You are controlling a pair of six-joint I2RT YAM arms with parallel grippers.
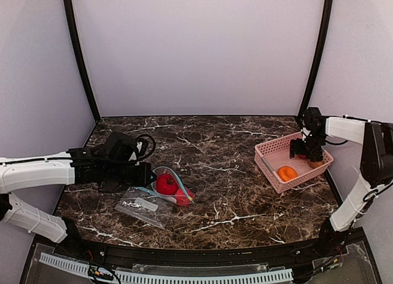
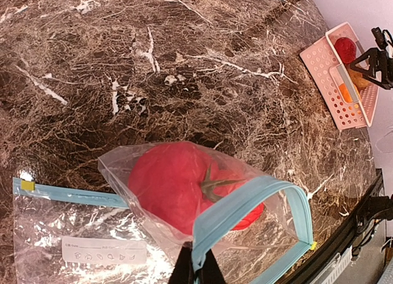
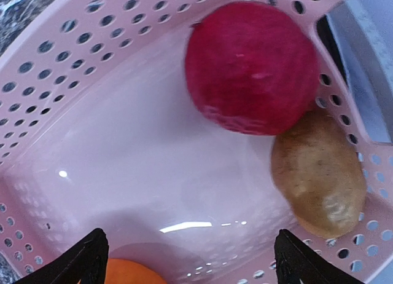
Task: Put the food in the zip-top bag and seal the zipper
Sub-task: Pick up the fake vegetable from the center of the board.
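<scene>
Two red pieces [image 1: 166, 184] of the food sit inside the zip-top bag [image 1: 142, 205]. The bag lies on the left half of the dark marbled tabletop [image 1: 233, 142], toward its near edge. Its mouth gapes, with the teal zipper [image 2: 245, 201] lifted into a loop over the fruit. The white label [image 2: 104, 251] faces up on the flat part. The left claw [image 2: 196, 268] is pinched tight on the zipper strip at the mouth.

On the right side of the tabletop stands the pink basket [image 1: 270, 150], well apart from the bag. In it a red piece [image 3: 252, 69] touches a brown-tan piece [image 3: 319, 179] against one wall, and an orange piece [image 1: 287, 173] lies nearer. The right claw [image 3: 190, 265] hangs inside the basket with its jaws spread wide and nothing between them. The orange piece lies just beside one fingertip.
</scene>
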